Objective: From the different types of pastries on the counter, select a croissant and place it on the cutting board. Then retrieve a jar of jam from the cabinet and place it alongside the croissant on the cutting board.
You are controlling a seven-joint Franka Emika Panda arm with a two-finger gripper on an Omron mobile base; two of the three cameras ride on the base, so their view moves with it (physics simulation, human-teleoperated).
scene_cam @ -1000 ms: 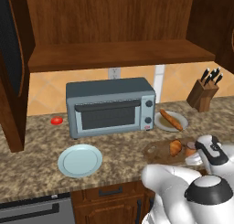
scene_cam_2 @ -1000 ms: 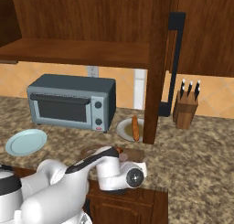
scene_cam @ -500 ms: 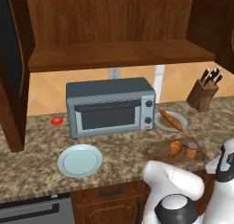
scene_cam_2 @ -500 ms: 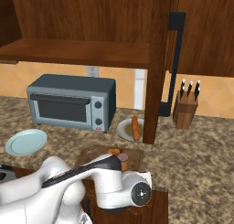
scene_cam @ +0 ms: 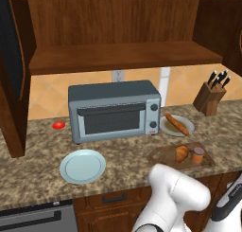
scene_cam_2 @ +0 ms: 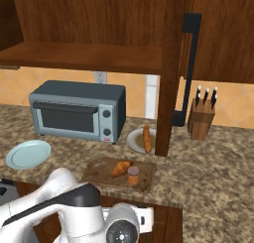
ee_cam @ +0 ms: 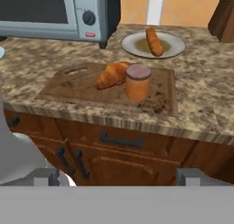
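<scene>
The jar of jam is now standing free beside the croissant near the cutting board centre. The arm is retreating; the gripper, fingers spread, is holding nothing, so both placements appear complete.

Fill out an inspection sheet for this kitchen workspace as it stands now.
Surface: granite counter, dark wood drawers below.
Job's things: croissant and jam jar both sit on the cutting board, jar upright, right beside the croissant. Cabinet shelf bare.
Clutter: toaster oven; stick pastry on a plate; blue plate; knife block; small red item.
End effector: open, pulled back off the counter edge, holding nothing.
Cables: nothing seen.
Surroundings: tiled wall with an outlet.
</scene>
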